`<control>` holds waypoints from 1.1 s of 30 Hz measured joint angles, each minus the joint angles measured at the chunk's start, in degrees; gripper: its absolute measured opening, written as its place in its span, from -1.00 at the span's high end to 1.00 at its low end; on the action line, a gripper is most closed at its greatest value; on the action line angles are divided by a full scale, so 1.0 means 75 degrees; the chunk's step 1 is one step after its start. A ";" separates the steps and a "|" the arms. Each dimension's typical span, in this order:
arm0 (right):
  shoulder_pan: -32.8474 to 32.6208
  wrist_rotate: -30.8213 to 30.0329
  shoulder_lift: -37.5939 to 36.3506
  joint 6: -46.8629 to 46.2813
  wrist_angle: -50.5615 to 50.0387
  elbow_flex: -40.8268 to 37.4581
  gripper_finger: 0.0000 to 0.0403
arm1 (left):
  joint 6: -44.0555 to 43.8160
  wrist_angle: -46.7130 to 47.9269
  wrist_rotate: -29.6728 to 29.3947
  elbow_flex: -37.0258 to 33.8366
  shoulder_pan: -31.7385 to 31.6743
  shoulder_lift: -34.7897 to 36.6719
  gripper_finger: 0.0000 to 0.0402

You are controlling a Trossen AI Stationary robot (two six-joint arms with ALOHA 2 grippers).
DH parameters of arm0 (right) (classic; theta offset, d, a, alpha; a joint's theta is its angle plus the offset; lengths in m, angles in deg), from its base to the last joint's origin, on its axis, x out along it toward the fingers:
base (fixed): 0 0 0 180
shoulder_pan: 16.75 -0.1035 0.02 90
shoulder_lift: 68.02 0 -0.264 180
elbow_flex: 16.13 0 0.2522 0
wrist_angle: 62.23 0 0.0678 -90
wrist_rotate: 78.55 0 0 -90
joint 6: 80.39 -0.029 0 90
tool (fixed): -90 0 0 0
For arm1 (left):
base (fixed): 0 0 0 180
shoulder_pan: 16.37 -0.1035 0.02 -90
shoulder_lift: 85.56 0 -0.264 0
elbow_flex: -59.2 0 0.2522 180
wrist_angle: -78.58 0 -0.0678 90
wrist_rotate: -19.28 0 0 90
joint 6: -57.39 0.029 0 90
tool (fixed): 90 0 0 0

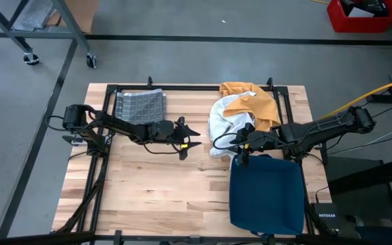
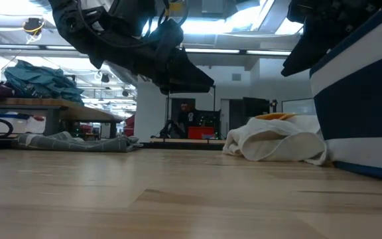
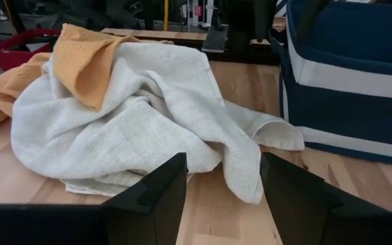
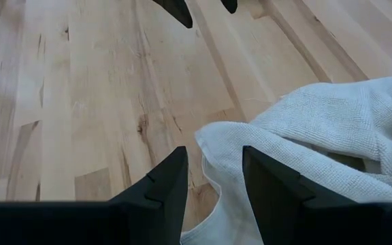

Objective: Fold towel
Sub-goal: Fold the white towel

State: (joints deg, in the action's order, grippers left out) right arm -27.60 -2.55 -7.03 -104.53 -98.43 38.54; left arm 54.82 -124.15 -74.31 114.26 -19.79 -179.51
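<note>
A crumpled white towel (image 1: 222, 122) lies on the wooden table right of centre, its underside on the boards. An orange towel (image 1: 254, 102) lies behind it, one corner (image 3: 87, 58) draped over the white heap. My left gripper (image 1: 192, 136) hovers open above the table to the left of the white towel (image 3: 135, 116), pointing at it. My right gripper (image 1: 239, 151) hangs open above the white towel's near edge (image 4: 213, 136), its fingers slanting down. Neither gripper holds anything.
A folded grey checked towel (image 1: 139, 105) lies at the far left of the table. A dark blue bin with a white stripe (image 1: 267, 194) stands at the near right, close beside the white towel. Bare boards (image 1: 155, 190) stretch across the near left.
</note>
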 joint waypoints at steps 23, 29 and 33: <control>0.0001 -0.0006 0.0000 -0.0002 0.0002 0.0000 0.29 | -0.0237 0.0234 -0.0003 0.0000 0.0003 0.0003 0.11; 0.0000 -0.0006 0.0000 -0.0003 0.0003 0.0000 0.29 | -0.0236 0.0852 -0.0001 -0.0007 0.0001 0.0003 0.11; 0.0000 -0.0006 0.0000 -0.0001 0.0003 -0.0003 0.29 | -0.0195 0.0832 -0.0003 -0.0009 0.0064 0.0012 0.11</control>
State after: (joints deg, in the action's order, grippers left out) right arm -27.60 -2.60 -7.03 -104.54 -98.41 38.51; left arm 53.36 -117.91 -74.33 114.19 -19.31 -179.43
